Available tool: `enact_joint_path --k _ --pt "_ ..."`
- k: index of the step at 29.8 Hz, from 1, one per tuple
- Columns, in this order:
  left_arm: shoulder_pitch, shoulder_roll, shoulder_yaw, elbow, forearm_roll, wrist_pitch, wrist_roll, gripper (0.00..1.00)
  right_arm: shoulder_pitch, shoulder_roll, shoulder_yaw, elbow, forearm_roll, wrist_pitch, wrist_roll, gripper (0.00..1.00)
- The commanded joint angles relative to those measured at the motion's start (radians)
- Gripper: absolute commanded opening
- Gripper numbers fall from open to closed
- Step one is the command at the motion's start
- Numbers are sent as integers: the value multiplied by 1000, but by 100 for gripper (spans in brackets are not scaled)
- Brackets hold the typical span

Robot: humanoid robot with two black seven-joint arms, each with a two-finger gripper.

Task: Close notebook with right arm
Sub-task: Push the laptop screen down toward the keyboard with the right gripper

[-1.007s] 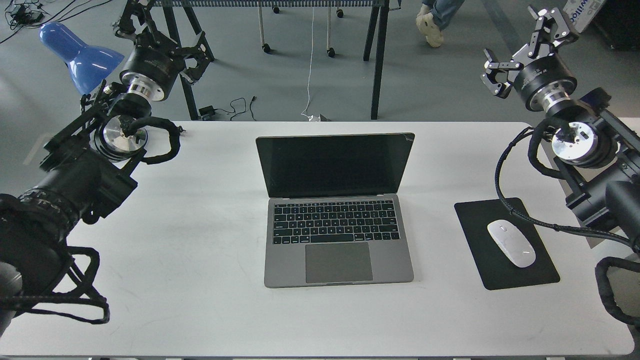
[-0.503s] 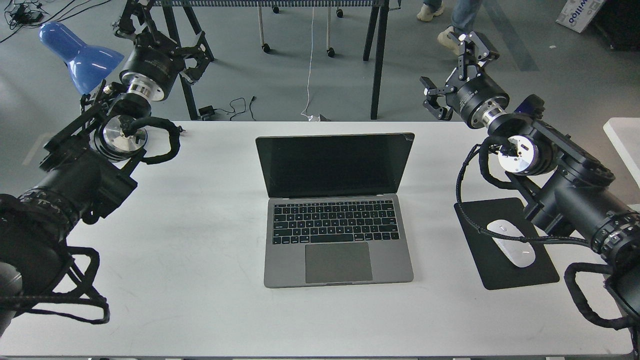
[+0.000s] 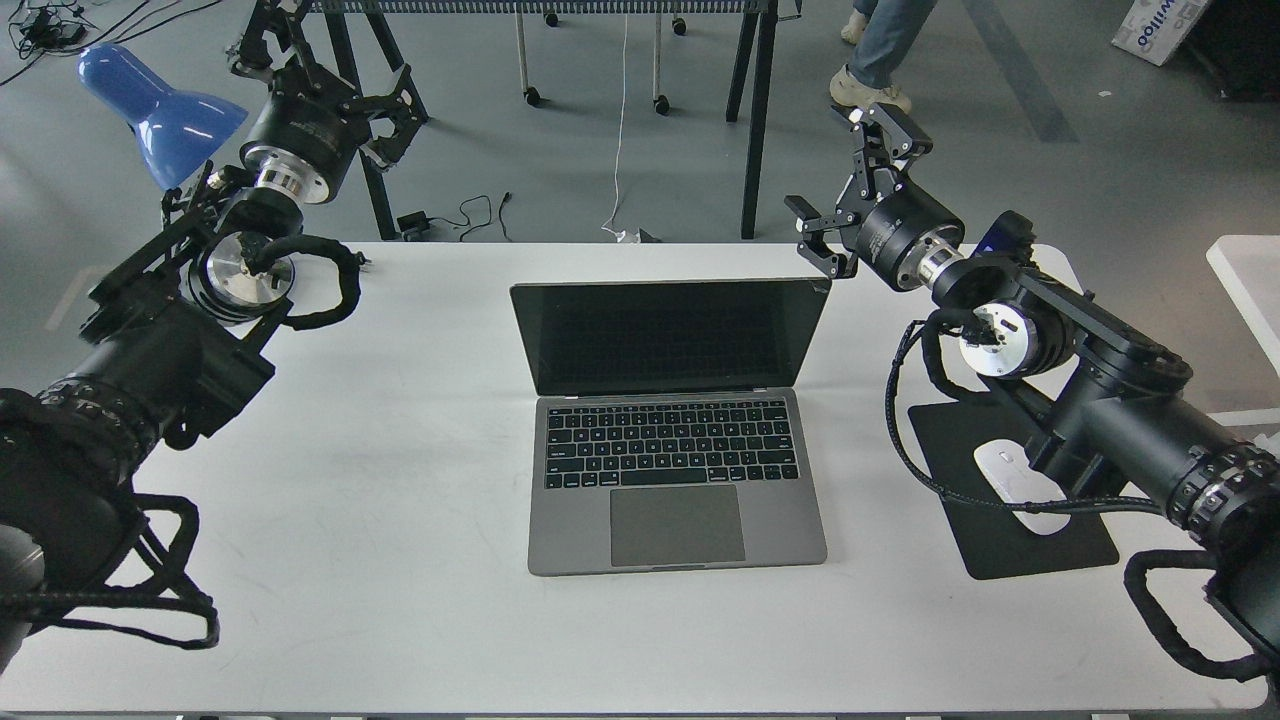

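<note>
The notebook [image 3: 680,470] lies open at the middle of the white table [image 3: 400,620], with its black screen [image 3: 668,335] upright and facing me. My right arm [image 3: 1100,410], with a small blue part [image 3: 995,235] near the wrist, reaches in from the right. Its gripper [image 3: 852,185] is open at the lid's top right corner, and the lower finger [image 3: 818,250] is at or touching that corner. My left gripper [image 3: 330,65] is open, held high beyond the table's far left edge and far from the notebook.
A black mousepad [image 3: 1040,545] with a white mouse [image 3: 1005,470] lies right of the notebook, partly under my right arm. A blue lamp [image 3: 160,105] stands at the far left. Table legs [image 3: 755,120], a cable and a person's feet [image 3: 868,90] are behind the table.
My right arm has swung left from the table's far right, bringing its open gripper to the lid's top right corner. The lid's top edge has dropped slightly. The left arm has not moved.
</note>
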Motion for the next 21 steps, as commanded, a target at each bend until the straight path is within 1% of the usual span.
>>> enact_joint_path --k 1,6,11,16,21 --pt "0 0 0 -2 0 0 0 100 -2 11 -14 1 0 2 2 100" --pt "0 0 0 -2 0 0 0 100 -25 19 -16 30 -6 2 0 100" --pt "0 0 0 0 0 0 0 100 -37 18 -106 91 -8 2 0 100" --pt "-1 0 0 -2 0 0 0 100 -82 16 -129 139 -9 2 0 100" --pt "0 0 0 0 0 0 0 100 -109 22 -175 146 -32 -3 0 100"
